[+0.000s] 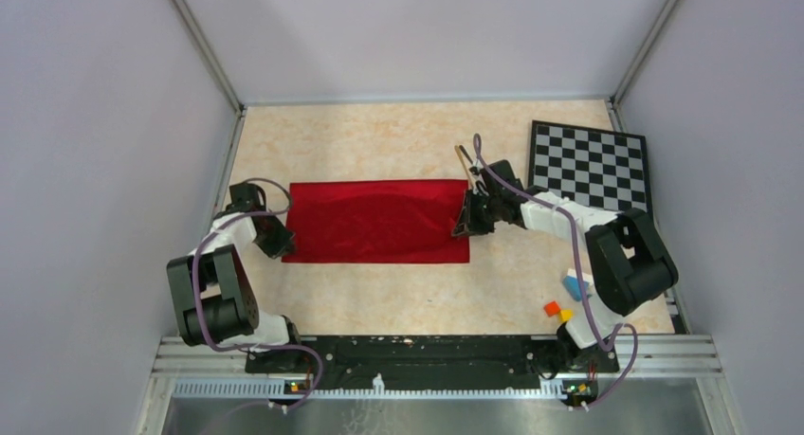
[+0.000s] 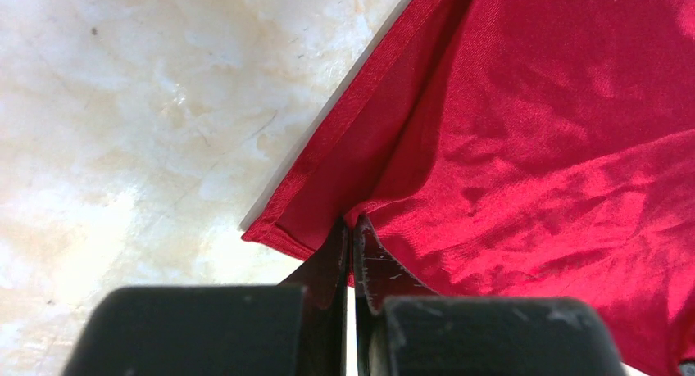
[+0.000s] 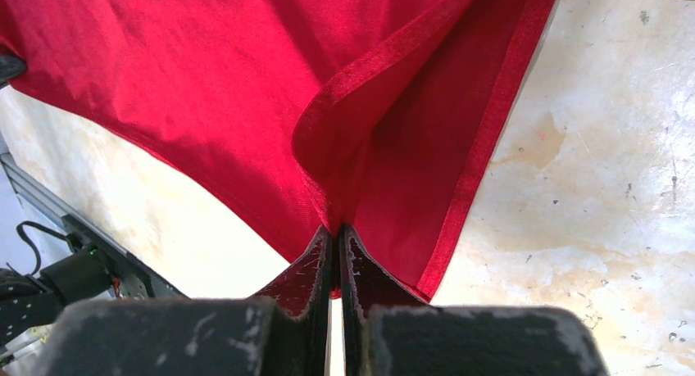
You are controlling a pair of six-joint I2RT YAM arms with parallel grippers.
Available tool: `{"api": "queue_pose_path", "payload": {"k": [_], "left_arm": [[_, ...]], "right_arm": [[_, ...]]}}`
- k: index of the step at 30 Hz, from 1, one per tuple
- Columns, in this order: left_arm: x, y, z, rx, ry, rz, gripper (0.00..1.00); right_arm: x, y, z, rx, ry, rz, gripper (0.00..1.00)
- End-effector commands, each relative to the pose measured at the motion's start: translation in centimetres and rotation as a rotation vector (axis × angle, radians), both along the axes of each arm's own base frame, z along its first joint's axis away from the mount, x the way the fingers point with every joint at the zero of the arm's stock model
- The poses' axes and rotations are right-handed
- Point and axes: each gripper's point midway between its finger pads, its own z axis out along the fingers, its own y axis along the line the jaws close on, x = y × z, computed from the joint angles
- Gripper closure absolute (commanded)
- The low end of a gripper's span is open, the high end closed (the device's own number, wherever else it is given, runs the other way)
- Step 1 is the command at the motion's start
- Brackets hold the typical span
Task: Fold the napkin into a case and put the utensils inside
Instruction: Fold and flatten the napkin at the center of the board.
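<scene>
The left gripper was clenched on the left end of the deep-red cloth napkin, a glossy, hemmed rectangle lying flat. The right gripper was pinched shut on the napkin's right end, the hem bunched between its jaws. A slim gold-coloured metal spoon lay just beyond the napkin's far right corner.

Deep-red napkin, satiny with stitched hems, spread as a wide rectangle mid-desk, long side running left to right. Lightly rippled; two layers showing at both short ends, each end drawn up into a small pucker. Slim, slanted utensils just beyond the far right corner; possibly gold spoon beside dark fork, too small to separate.
</scene>
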Motion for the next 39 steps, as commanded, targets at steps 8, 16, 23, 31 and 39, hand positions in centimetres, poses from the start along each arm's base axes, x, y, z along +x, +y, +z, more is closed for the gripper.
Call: {"api": "queue_pose_path", "payload": {"k": [8,16,23,31,39], "left_arm": [[0.0,1.6,1.2,0.088,-0.016,0.000,1.00],[0.0,1.2,0.0,0.055,0.015,-0.003,1.00],[-0.3,1.3,-0.5,0.059,0.042,0.013,1.00],[-0.4,1.6,-0.3,0.070,0.044,0.024,0.96],[-0.5,1.7,1.5,0.089,0.012,0.038,0.76]], "right_arm": [[-0.4,1.3,2.4,0.073,-0.064,0.020,1.00],[-0.8,1.1,0.5,0.053,-0.036,0.021,1.00],[-1.1,1.0,-0.5,0.051,-0.019,0.021,1.00],[-1.4,1.1,-1.0,0.054,-0.006,0.027,1.00],[-2.3,0.5,0.0,0.012,-0.003,0.050,0.88]]}}
